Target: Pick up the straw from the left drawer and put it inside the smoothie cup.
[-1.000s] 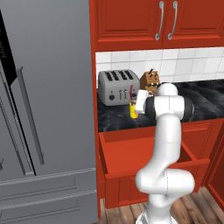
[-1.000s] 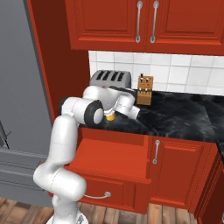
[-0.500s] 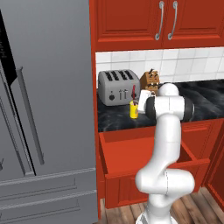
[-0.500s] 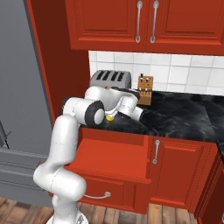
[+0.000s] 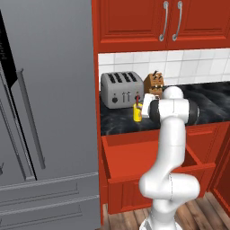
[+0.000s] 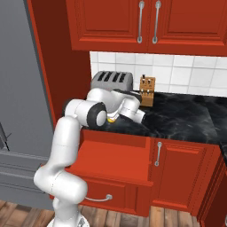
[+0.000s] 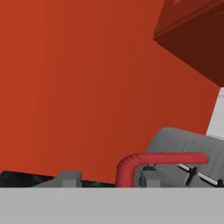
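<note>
No readable writing anywhere: the smoothie cup (image 5: 137, 112) is plain yellow, its side mark too small to make out, and the toaster (image 5: 121, 89) shows only small dark knobs on its grey front. Cup stands on the black marbled counter (image 5: 211, 100), just in front of the toaster's right end, and the straw (image 5: 136, 100) sticks up out of it as a thin red line. In the hand view the straw (image 7: 131, 166) is close up, bent end lying level across the toaster's grey body, stem dropping out of sight between two grey blocks at the bottom edge. The gripper (image 5: 143, 107) sits right beside the cup's top; the jaws are still apart, with the straw between them. The left drawer (image 5: 134, 158) hangs pulled out below the counter, plain red inside. Brown knife block (image 6: 147, 85) stands against the white tile backsplash (image 6: 186, 75) right of the toaster. Red upper cabinets (image 6: 146, 22) with silver bar handles, red lower door (image 6: 170, 170) with a vertical silver handle, grey fridge (image 5: 45, 112) to the left, wood plank floor (image 6: 146, 217).
</note>
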